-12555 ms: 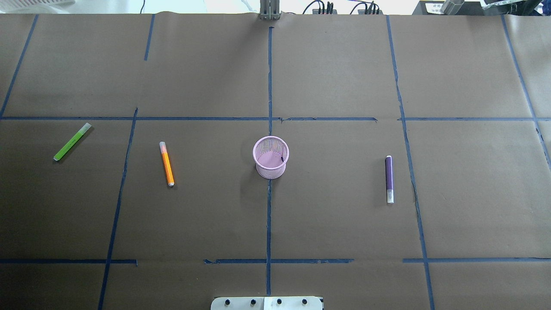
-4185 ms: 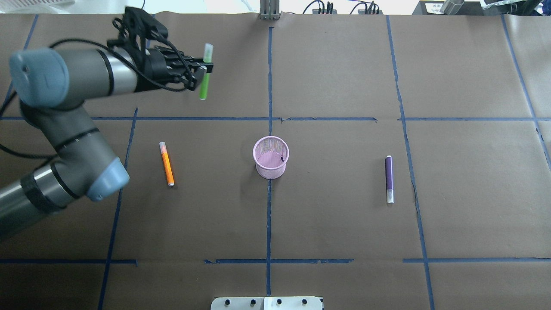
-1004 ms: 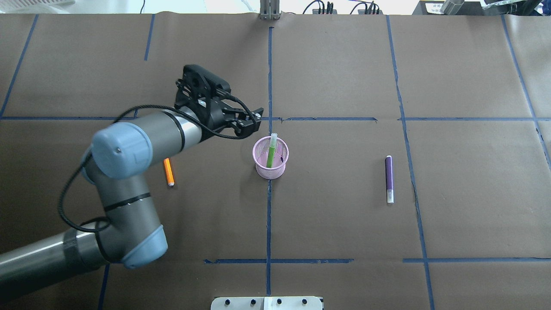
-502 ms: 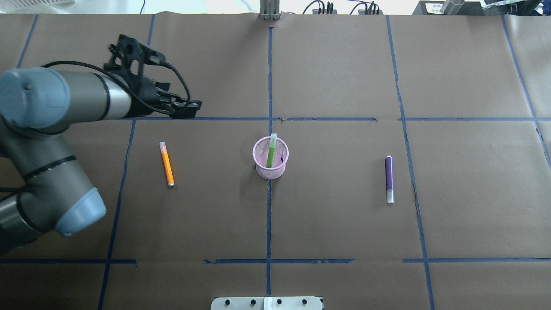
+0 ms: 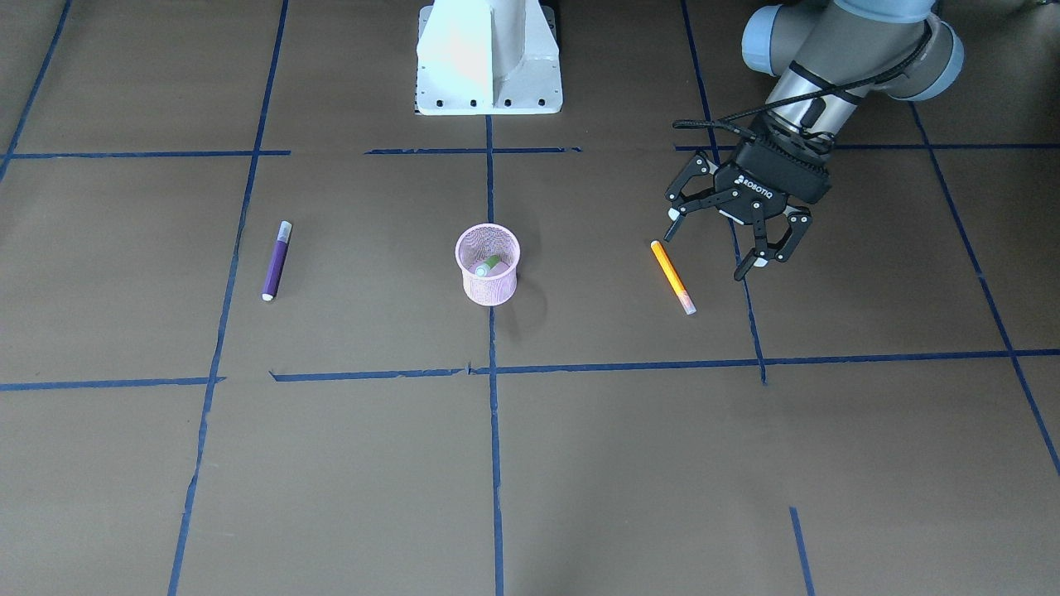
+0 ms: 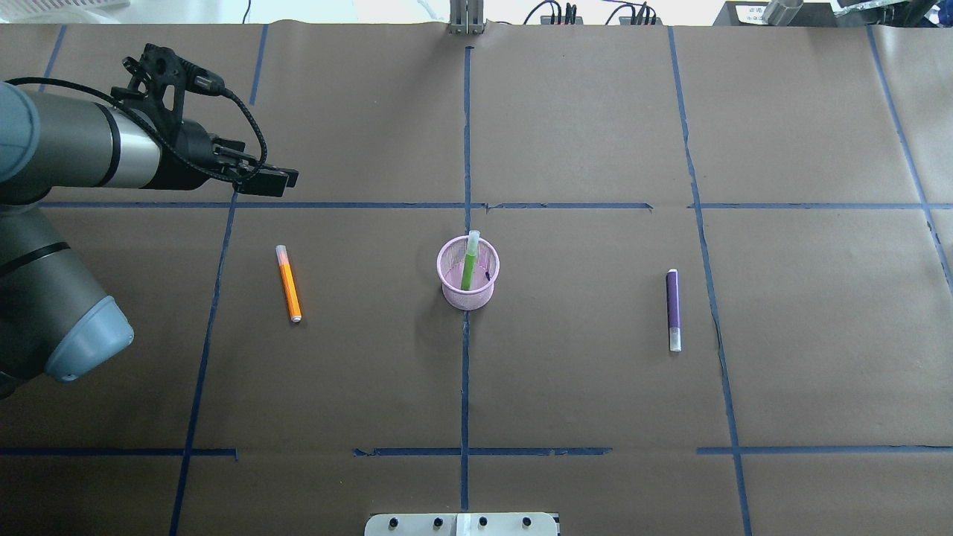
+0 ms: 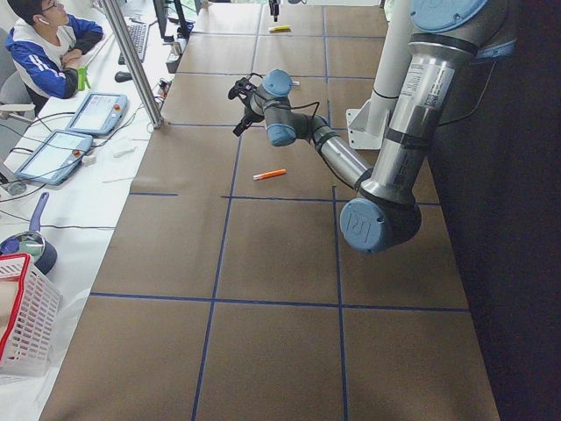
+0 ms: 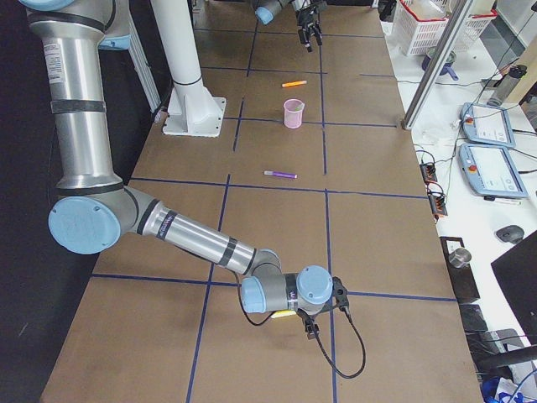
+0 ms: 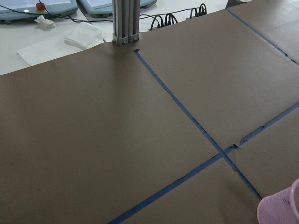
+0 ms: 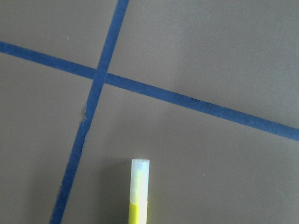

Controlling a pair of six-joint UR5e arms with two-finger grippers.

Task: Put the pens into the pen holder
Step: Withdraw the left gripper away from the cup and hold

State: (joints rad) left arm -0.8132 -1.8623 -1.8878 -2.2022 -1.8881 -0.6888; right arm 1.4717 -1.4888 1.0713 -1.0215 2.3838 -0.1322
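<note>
The pink mesh pen holder point(image 6: 467, 286) point(image 5: 488, 281) stands at the table's centre with the green pen point(image 6: 469, 262) leaning upright inside it. Left of the holder the orange pen point(image 6: 288, 284) point(image 5: 672, 277) lies flat, and the purple pen point(image 6: 673, 309) point(image 5: 276, 260) lies flat to its right. My left gripper point(image 5: 703, 254) point(image 6: 283, 181) is open and empty, hovering just beyond the orange pen. My right gripper shows only in the exterior right view, low over the table far from the holder, and it is open. A yellow pen point(image 10: 139, 191) lies below its wrist camera.
Brown paper with blue tape lines point(image 6: 465, 134) covers the table. The robot's white base point(image 5: 489, 54) sits at the near middle edge. A metal post point(image 6: 467, 18) and cables stand at the far edge. A person sits by tablets point(image 7: 92, 114) beyond the table.
The left gripper, which earlier carried the green pen and left it in the holder, has drawn back leftward and farther away, open. The orange and purple pens have not moved.
</note>
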